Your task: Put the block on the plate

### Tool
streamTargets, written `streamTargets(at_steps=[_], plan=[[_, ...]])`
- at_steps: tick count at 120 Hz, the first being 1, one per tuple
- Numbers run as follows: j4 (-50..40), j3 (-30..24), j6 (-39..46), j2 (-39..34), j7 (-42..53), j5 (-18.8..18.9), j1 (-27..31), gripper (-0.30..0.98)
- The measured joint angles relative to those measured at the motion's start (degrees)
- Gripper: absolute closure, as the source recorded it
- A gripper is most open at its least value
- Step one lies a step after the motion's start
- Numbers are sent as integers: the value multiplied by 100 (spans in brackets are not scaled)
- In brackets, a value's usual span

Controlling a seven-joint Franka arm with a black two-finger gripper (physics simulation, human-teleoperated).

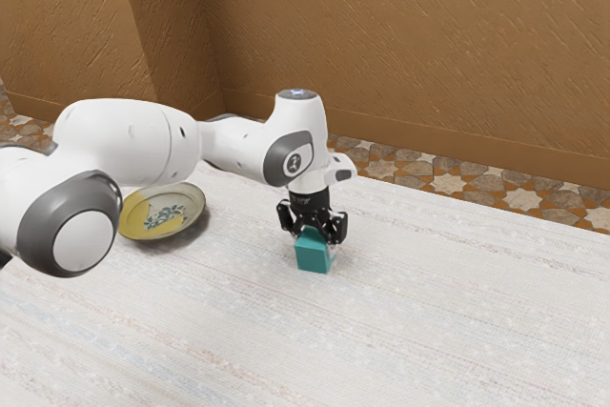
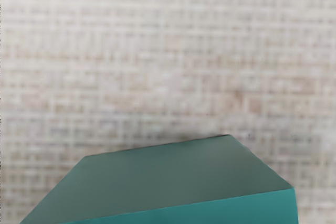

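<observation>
Directly over the block, hand (image 1: 315, 226): pointed downward, with its lower end brought close about the top of the block; whether it is apart, together or clamped cannot be told.
Block (image 1: 313, 254): teal, seen right beneath the hand; in the wrist view its edges are set slightly askew to the hand. No clear long axis is shown. Whether it is borne by the counter or held just above cannot be told.
Counter (image 1: 410, 321): pale, woven in look, spread below both block and plate.
Plate (image 1: 176, 221): well apart from the block, toward the exterior view's left, beside the arm (image 1: 143, 140), by which it is partly covered.
Coming move: a secure hold is judged to be needed first, then a lift and a carry toward the plate; a slip may be caused if the askew block is pinched unevenly.
</observation>
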Motion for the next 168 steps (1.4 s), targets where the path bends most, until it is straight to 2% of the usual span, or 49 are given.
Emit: streamTargets(at_steps=[51,92,106,127,168], plan=[[-34,11,-4,-63,52,49,-7,26],[-247,-31,-167,-703,105,259,159,28],[-259,-542,-301,-845,140,513,726,28],[-215,-702,-446,-859,244,758,1324,32],[-235,-1915,-614,-860,527,1548,3265,33]])
